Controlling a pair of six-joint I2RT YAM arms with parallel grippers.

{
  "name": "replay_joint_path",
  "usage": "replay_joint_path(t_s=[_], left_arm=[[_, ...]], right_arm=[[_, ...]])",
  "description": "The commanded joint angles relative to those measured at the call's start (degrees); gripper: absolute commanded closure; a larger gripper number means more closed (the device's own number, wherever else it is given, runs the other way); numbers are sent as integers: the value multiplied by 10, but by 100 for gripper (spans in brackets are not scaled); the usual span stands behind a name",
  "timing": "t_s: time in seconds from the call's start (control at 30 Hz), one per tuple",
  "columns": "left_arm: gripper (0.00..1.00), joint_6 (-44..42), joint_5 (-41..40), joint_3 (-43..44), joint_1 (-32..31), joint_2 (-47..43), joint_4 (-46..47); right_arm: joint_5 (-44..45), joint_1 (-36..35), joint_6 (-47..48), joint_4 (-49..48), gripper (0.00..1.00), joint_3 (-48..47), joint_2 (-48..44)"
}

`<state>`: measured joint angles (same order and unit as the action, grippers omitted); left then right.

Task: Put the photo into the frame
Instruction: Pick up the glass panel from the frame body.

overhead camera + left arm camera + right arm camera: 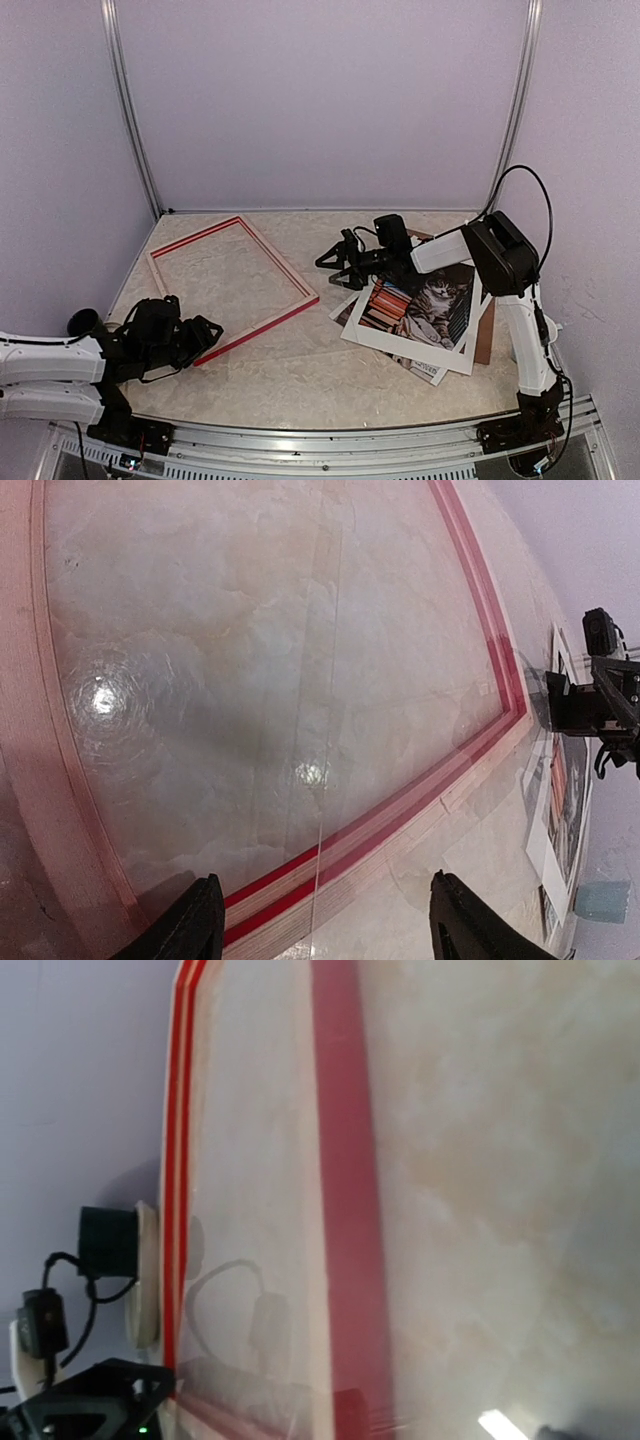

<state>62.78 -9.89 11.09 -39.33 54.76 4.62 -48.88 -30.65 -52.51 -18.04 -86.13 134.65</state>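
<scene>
The frame (232, 287), red with pale wood edges, lies flat on the left half of the table. The photo (428, 298), a grey tabby cat on stacked books, lies at the right, framed by a white mat (395, 340). My left gripper (207, 335) is open and empty just off the frame's near corner. In the left wrist view its gripper (325, 930) straddles the frame's near rail (400, 815) from above. My right gripper (335, 268) looks open and empty, low between the frame's right corner and the photo. The right wrist view shows a red frame rail (345, 1210) close up, with the fingers mostly out of shot.
A brown backing board (485, 335) sticks out under the stack at the right. Another print's edge (425, 368) shows below the mat. Metal posts and purple walls close the back and sides. The table's near edge is a metal rail (340, 440).
</scene>
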Motion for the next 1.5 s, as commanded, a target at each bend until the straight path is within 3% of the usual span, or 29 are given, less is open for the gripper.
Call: replay_joint_path(t_s=[0.0,0.43,0.97,1.07,1.47], left_arm=[[30,-13,-6,11,2,13,-17],[30,-20,-2,11,2,32,-1],[30,-25,1,18,2,47,13],[30,-24,4,20,2,53,18],[30,-26,6,22,2,51,15]], right_arm=[[-31,-11,-41,-23,8,4,31],[-77,-25,-76,-38,9,-10,54],[-94,-32,3,94,23,-41,50],[-98,-34,3,95,28,-45,49],[-117,-34,-13,63,68,-42,26]])
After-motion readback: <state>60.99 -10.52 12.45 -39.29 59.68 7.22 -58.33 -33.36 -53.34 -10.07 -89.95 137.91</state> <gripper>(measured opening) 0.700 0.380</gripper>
